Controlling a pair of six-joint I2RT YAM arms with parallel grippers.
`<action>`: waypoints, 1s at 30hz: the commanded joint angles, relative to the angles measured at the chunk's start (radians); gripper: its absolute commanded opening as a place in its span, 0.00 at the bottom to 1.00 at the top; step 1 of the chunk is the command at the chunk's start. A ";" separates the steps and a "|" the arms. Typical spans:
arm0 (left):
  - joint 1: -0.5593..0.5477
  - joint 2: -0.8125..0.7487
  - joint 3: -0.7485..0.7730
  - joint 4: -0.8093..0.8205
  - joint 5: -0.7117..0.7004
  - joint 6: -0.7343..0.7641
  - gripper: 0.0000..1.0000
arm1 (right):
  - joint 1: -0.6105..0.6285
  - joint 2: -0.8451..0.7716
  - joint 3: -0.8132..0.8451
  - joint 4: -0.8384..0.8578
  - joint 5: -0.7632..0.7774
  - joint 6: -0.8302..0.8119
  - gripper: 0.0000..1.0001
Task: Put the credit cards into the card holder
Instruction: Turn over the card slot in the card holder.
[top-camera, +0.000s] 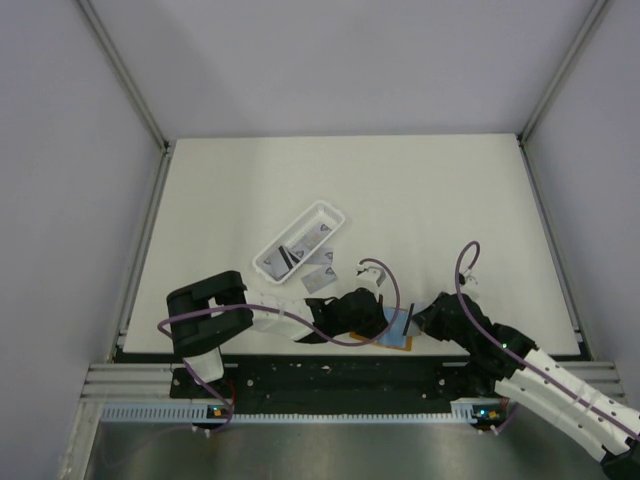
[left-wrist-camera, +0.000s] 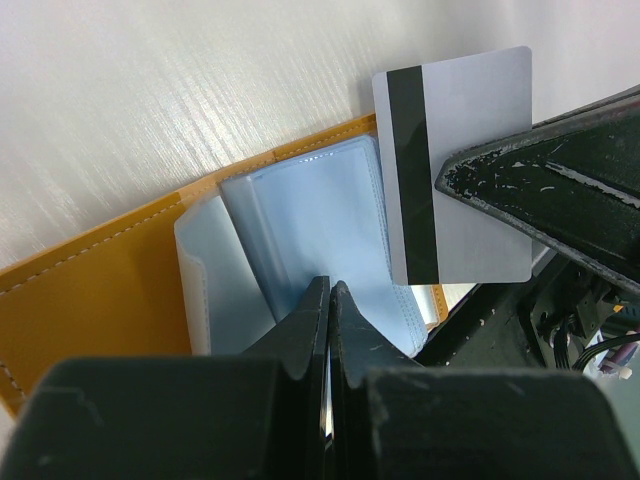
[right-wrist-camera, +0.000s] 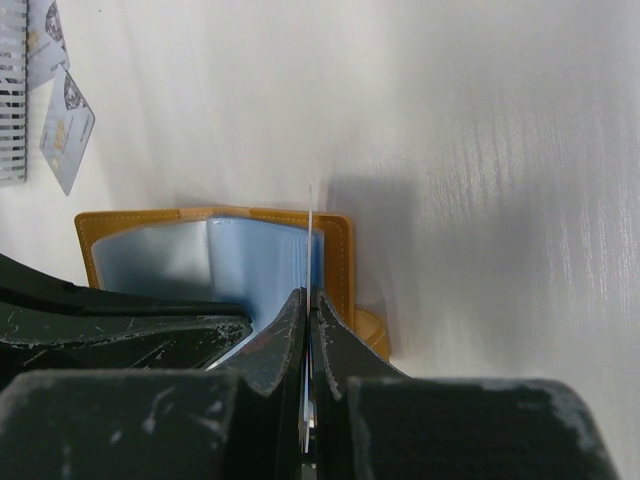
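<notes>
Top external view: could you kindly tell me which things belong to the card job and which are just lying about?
Job: card holder, lying open; striped card in the right gripper; loose cards beside and inside the white tray.
Lying about: the white tray itself, only a container.

Orange-tan card holder (left-wrist-camera: 90, 290), pale blue inside; white card (left-wrist-camera: 470, 110), black stripe.

The card holder (top-camera: 398, 338) lies open at the bench's (top-camera: 430, 200) six o'clock edge. The left end effector (top-camera: 383, 318) is at its nine o'clock and the right end effector (top-camera: 416, 322) at its three, pinching a card (left-wrist-camera: 470, 150) over the holder's three o'clock side. A tray (top-camera: 285, 232) lies toward eleven o'clock. Loose cards (top-camera: 320, 272) lie between the two.
</notes>
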 joint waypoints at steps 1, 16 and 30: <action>0.006 0.001 -0.032 -0.146 -0.025 0.024 0.00 | 0.009 -0.008 0.019 -0.032 0.033 -0.001 0.00; 0.007 -0.001 -0.034 -0.146 -0.023 0.020 0.00 | 0.009 0.017 -0.012 0.033 0.005 0.014 0.00; 0.006 0.004 -0.029 -0.146 -0.020 0.021 0.00 | 0.009 0.058 -0.045 0.131 -0.033 0.039 0.00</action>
